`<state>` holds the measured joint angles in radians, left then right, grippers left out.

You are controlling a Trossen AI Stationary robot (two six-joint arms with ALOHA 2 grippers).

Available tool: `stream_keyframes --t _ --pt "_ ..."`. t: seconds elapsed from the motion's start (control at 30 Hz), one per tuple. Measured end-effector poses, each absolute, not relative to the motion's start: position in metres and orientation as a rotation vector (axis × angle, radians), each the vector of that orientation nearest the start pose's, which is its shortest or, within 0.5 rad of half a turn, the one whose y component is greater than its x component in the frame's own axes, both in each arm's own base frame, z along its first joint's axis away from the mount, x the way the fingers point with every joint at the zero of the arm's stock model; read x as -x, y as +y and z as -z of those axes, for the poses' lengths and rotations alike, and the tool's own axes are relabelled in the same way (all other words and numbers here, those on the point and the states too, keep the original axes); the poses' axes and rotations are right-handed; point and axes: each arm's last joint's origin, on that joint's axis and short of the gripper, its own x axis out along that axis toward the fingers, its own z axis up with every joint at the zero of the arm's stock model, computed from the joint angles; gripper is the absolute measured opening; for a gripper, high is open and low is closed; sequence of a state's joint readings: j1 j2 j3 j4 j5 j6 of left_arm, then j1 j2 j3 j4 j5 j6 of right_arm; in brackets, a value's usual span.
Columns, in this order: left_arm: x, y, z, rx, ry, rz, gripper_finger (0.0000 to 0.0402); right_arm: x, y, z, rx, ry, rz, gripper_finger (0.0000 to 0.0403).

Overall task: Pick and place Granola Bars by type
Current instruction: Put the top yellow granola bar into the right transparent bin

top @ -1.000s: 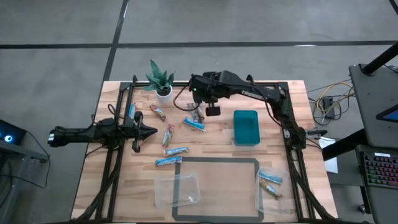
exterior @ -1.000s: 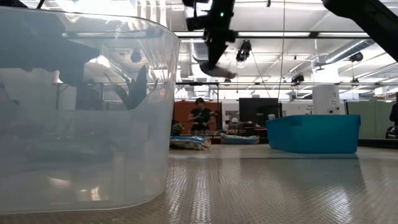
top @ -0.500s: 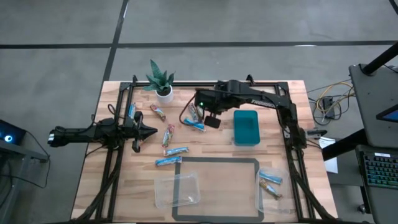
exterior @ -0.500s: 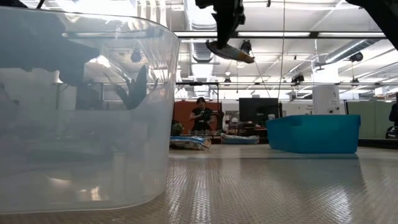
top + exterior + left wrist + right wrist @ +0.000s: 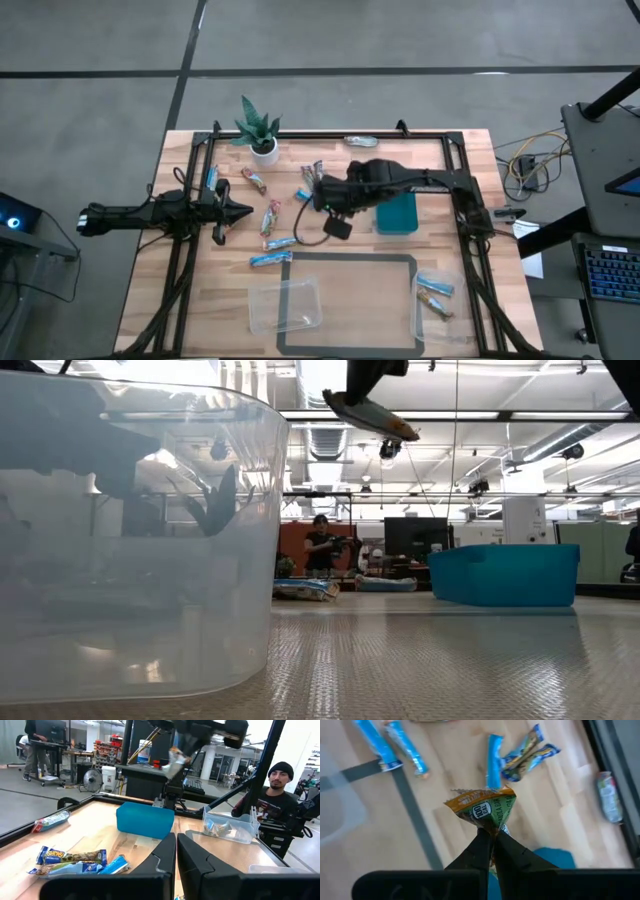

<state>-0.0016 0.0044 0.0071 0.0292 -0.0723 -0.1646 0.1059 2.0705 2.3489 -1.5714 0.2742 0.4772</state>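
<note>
Right gripper (image 5: pixel 490 839), clamped on a brown-and-green wrapped granola bar (image 5: pixel 482 810), has carried it from the table's back edge towards centre — sorting transit under way; left gripper (image 5: pixel 176 851) idles, pressed together.

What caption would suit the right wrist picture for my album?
Right pincer shut on a brown-and-green wrapped granola bar, held above the wooden table with its scattered blue bars.

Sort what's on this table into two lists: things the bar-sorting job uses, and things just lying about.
Job:
- brown-and-green granola bar held in the right claw, above the table
- blue bars loose on the wood
- teal bin
- clear tub
- left claw, waiting at the table's left side

Lying about:
- potted plant
- cables beside the table
</note>
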Motion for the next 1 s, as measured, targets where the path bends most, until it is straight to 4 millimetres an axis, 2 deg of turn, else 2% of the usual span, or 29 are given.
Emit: stream_keyframes --t 0.43,0.7,1.0 --pt "-0.097 0.002 -0.168 0.166 -0.038 -0.068 0.0000 -0.374 0.122 -0.363 -0.332 1.206 0.387 0.0008" --pt "-0.097 0.002 -0.169 0.166 -0.038 -0.068 0.0000 -0.359 0.167 -0.347 -0.405 1.248 0.434 0.0008" --pt "-0.097 0.002 -0.169 0.166 -0.038 -0.068 0.0000 -0.336 0.205 -0.321 -0.478 1.309 0.544 0.0008"
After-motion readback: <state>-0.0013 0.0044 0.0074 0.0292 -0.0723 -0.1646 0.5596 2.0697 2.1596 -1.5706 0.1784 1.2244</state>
